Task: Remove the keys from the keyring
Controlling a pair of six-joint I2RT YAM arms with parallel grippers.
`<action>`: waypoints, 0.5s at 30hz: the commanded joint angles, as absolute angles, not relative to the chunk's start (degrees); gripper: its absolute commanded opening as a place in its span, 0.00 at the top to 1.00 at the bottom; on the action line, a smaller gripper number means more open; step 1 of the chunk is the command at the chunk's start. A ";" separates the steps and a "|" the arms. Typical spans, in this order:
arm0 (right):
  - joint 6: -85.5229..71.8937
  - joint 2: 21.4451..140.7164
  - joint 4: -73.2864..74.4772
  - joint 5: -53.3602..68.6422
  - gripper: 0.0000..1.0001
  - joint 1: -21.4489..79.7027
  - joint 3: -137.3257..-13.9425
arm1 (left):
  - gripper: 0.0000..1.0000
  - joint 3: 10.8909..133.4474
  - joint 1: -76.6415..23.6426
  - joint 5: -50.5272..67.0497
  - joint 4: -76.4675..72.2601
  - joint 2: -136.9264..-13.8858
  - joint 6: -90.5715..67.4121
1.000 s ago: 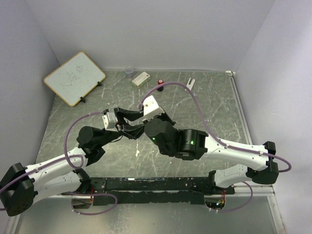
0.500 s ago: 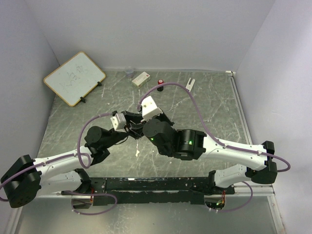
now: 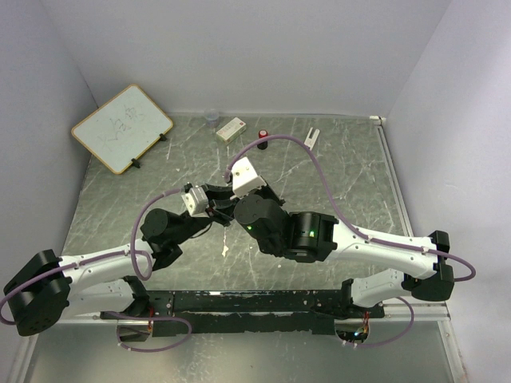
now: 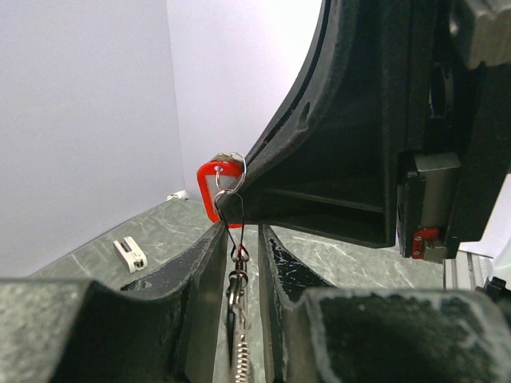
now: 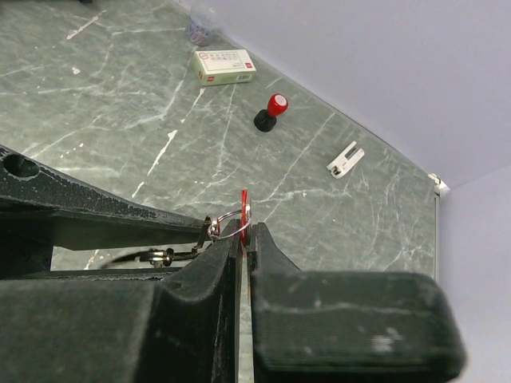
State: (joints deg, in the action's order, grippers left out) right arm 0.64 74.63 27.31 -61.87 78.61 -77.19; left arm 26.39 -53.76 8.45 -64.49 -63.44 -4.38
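Clenched in the right gripper (image 5: pixel 245 231), a red plastic key (image 5: pixel 244 197) tag, thin round silver wire keyring (image 5: pixel 230 221) looped just beside the jaw tips — left gripper (image 4: pixel 241 239) jaws narrowly parted, small silver metal keys (image 4: pixel 236 291) dangling between them

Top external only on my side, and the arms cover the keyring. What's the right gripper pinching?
Observer: In the right wrist view, the right gripper is shut on the red key tag, edge-on between its fingers.
Operator: Tag off the ring yet?
Observer: No. In the left wrist view, the keyring looks threaded through the top of the red tag.
Operator: Left jaws on anything?
Observer: Not yet. The left gripper is open narrowly, and silver pieces hang from the ring between its fingers with a gap on each side.
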 commanded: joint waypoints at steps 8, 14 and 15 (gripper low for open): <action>-0.18 73.83 25.80 -62.34 1.00 79.02 -76.69 | 0.73 26.72 -55.45 6.70 -67.61 -64.15 -2.34; -0.35 73.70 25.75 -62.32 1.00 79.03 -76.41 | 0.75 26.61 -55.82 6.11 -68.16 -63.92 -2.29; -0.35 73.75 25.75 -62.32 1.00 79.03 -76.45 | 0.75 26.56 -55.83 6.05 -68.15 -64.06 -2.31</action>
